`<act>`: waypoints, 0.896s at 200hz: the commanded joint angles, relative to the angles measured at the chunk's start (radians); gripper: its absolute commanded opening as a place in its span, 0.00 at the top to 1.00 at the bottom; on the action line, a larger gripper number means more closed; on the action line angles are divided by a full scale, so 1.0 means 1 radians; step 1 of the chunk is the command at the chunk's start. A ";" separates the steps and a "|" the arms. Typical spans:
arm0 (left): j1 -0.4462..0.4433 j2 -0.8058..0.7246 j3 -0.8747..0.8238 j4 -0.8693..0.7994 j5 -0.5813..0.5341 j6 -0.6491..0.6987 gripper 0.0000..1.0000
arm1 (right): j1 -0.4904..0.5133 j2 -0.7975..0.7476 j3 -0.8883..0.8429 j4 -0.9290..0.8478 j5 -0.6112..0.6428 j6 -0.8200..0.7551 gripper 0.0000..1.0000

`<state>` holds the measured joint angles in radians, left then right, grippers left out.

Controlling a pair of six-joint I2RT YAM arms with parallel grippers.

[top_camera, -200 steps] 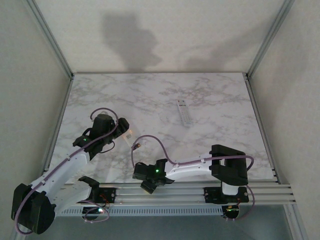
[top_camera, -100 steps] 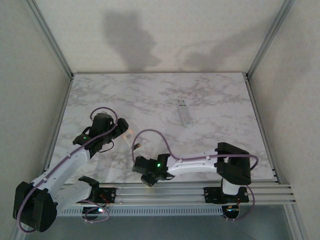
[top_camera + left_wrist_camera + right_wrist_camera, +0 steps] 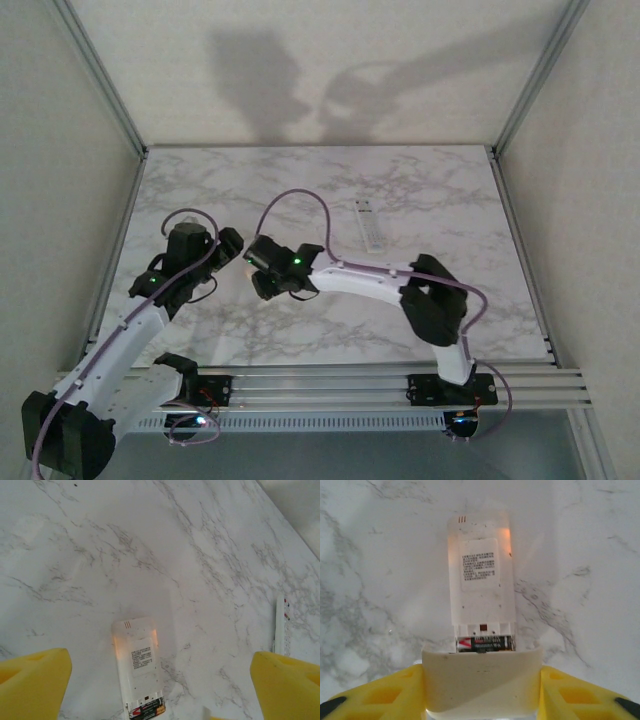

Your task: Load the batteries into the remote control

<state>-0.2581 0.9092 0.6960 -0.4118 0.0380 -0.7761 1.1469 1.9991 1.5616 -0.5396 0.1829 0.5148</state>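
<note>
The white remote control [image 3: 480, 587] lies back side up on the marble table, its compartment open at the near end. The batteries [image 3: 487, 643] sit inside it, dark with a red mark. My right gripper [image 3: 482, 695] is shut on a cream battery cover [image 3: 482, 680], held just short of that open end and hiding part of the compartment. In the left wrist view the same remote control [image 3: 136, 662] and batteries [image 3: 148, 710] lie between the fingers of my left gripper [image 3: 160, 685], which stands wide open. From above, the left gripper [image 3: 222, 248] and right gripper [image 3: 258, 268] flank the remote.
A second slim white remote [image 3: 368, 225] lies farther back at centre-right, also at the edge of the left wrist view [image 3: 281, 630]. The marble table [image 3: 430, 190] is bounded by metal rails at both sides and the front.
My right arm has swung from the front edge up and left to the remote's open end. My left gripper has drawn back a little to the left, still open.
</note>
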 commanded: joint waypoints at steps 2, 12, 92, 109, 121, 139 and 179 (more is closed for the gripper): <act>0.014 -0.024 0.022 -0.035 -0.020 0.019 0.08 | -0.003 0.085 0.082 -0.093 0.007 -0.002 0.49; 0.016 -0.028 0.017 -0.035 -0.020 0.019 0.08 | -0.003 0.112 0.096 -0.100 0.003 0.004 0.49; 0.024 -0.023 -0.013 -0.009 0.000 0.018 0.08 | -0.003 0.170 0.111 -0.091 -0.038 0.001 0.45; 0.025 -0.023 -0.013 -0.009 -0.002 0.019 0.08 | -0.003 0.186 0.127 -0.104 -0.044 0.001 0.45; 0.025 -0.022 -0.016 -0.007 -0.003 0.019 0.08 | -0.003 0.196 0.130 -0.105 -0.046 0.001 0.43; 0.026 -0.021 -0.018 -0.002 0.001 0.018 0.08 | -0.003 0.211 0.141 -0.106 -0.045 -0.002 0.41; 0.026 -0.012 -0.021 0.003 0.005 0.020 0.08 | -0.001 0.202 0.150 -0.125 -0.037 0.002 0.35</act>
<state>-0.2420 0.8928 0.6903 -0.4217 0.0387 -0.7731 1.1469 2.1921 1.6890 -0.6304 0.1532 0.5133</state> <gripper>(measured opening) 0.920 0.629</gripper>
